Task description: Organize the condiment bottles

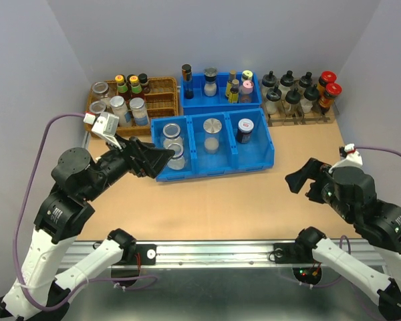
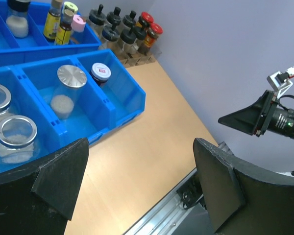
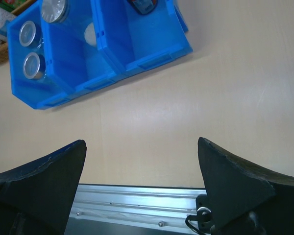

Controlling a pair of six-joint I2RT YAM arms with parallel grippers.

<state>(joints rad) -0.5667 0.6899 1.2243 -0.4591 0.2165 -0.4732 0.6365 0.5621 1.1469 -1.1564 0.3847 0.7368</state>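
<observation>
Item: the condiment bottles, four short squat glass jars, all lodged in the front bin (image 1: 217, 165), a three-compartment tray of glossy blue moulded plastic with straight dividers and a thick rim, set at a slight angle on the surface (image 1: 254, 207) of pale matt wood. Left compartment: rear clear jar (image 1: 172, 131) and near clear jar (image 1: 177, 151), side by side, each of transparent glass with a shiny round metal rim and a shallow layer of whitish grains at the bottom. Middle compartment: silver-lidded jar (image 1: 212, 128), upright, with a flat brushed-metal disc on top, clear walls and a white granular fill low inside. Right compartment: dark jar (image 1: 244, 129), upright, with an opaque-looking body and a white-topped cap bearing a small label. Left fingers (image 2: 59, 171): matt black, wedge-shaped, set wide apart, holding nothing, hovering at the bin's near left corner. Right fingers (image 3: 235, 181): same make, likewise spread and empty, over bare wood well apart from the bin. Progress, as judged: sorting by kind appears finished or very nearly so, one kind per compartment and no squat jar loose on the wood. Whether any jars in the wicker basket (image 1: 164, 85) behind also belong to the job cannot be told.
</observation>
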